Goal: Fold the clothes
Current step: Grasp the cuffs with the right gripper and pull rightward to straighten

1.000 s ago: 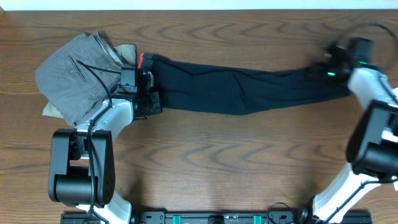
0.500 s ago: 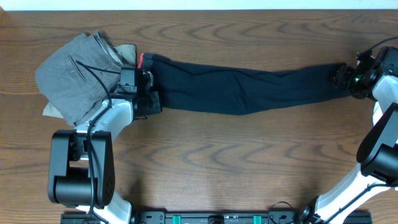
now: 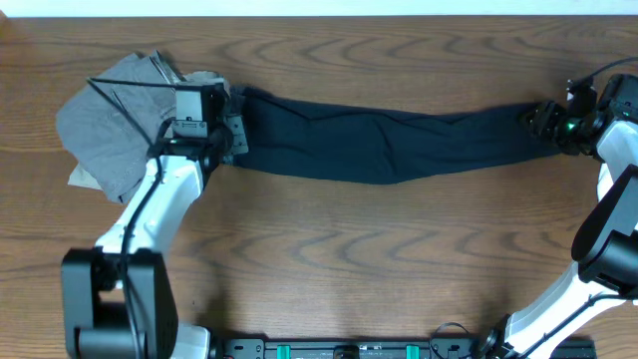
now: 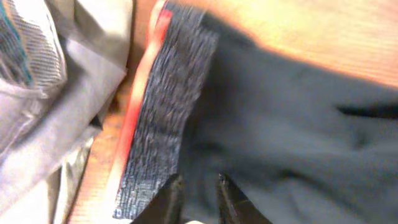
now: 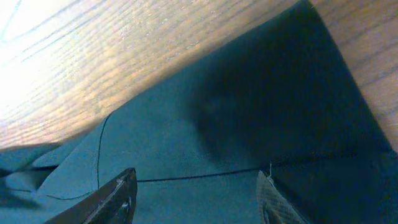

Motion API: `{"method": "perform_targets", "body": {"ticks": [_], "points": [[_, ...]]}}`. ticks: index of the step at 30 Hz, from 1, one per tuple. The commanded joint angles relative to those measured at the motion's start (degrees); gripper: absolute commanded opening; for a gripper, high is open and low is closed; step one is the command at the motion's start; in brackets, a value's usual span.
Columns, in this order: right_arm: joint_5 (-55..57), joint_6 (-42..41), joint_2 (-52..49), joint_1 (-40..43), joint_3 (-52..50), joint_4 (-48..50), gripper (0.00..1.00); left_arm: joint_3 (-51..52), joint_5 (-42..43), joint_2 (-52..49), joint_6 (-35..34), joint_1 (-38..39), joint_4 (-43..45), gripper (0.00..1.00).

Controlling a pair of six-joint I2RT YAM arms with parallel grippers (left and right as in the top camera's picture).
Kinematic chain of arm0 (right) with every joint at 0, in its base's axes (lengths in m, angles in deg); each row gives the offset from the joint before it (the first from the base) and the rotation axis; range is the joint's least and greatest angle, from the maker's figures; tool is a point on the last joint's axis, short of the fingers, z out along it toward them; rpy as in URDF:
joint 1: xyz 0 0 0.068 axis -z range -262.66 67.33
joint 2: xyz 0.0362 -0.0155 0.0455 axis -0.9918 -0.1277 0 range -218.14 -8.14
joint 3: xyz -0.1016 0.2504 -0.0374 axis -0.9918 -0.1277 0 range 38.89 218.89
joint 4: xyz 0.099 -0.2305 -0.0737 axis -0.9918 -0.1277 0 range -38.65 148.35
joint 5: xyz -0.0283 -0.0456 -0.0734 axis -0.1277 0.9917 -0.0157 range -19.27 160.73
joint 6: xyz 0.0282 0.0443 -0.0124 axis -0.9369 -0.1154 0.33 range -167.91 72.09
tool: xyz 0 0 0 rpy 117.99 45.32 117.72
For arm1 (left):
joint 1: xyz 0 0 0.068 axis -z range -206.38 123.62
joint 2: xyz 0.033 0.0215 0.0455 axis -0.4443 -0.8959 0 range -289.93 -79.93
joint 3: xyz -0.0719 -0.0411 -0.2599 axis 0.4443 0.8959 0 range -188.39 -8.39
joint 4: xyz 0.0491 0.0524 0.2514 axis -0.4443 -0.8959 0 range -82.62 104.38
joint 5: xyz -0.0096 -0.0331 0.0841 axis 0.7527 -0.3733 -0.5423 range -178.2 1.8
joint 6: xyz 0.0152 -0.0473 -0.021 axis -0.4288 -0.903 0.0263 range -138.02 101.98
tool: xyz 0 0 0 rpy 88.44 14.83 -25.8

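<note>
The dark-navy leggings (image 3: 379,145) lie stretched left to right across the far half of the table. Their grey waistband with the red-coral edge (image 4: 161,106) is at the left end. My left gripper (image 3: 234,130) sits at that waist end, and in the left wrist view its fingers (image 4: 199,186) are nearly closed above the dark fabric with nothing between them. My right gripper (image 3: 543,118) is at the leg ends on the right. In the right wrist view its fingers (image 5: 196,186) are spread wide over the dark cloth (image 5: 249,124), holding nothing.
Folded grey trousers (image 3: 115,125) with khaki cloth beneath them lie at the far left, just left of the leggings' waist end; they also show in the left wrist view (image 4: 56,93). Bare wood table (image 3: 379,259) fills the near half.
My left gripper has shifted from the waist's near corner up toward the far side of the waistband, covering the red edge from above. My right gripper has moved right and settled at the leg ends.
</note>
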Motion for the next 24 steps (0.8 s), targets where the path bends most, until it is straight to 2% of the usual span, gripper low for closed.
{"method": "perform_targets", "body": {"ticks": [1, 4, 10, 14, 19, 24], "points": [[-1.4, 0.8, -0.3, 0.0, 0.7, -0.3, 0.60, 0.0, -1.1, -5.9, -0.3, -0.2, -0.8, 0.08], [-0.4, 0.7, -0.3, 0.3, 0.7, -1.5, 0.63, 0.0, 0.3, -9.8, -0.3, -0.2, -1.4, 0.06], [11.1, -2.7, -0.7, 2.3, 0.7, -4.4, 0.72, 0.0, 0.3, -13.2, -0.3, -0.2, -3.2, 0.06], [10.1, -2.7, -1.7, 4.9, 0.7, -3.3, 0.74, 0.0, 0.3, -13.2, -0.3, -0.2, -4.2, 0.06], [-0.5, 2.1, -1.8, 7.7, 0.7, 0.3, 0.74, 0.0, 0.3, -13.2, -0.3, -0.2, -4.4, 0.06], [-1.3, 2.8, -2.6, 8.0, 0.7, 0.8, 0.75, 0.0, 0.3, -13.2, -0.4, -0.2, -4.4, 0.06]]}}
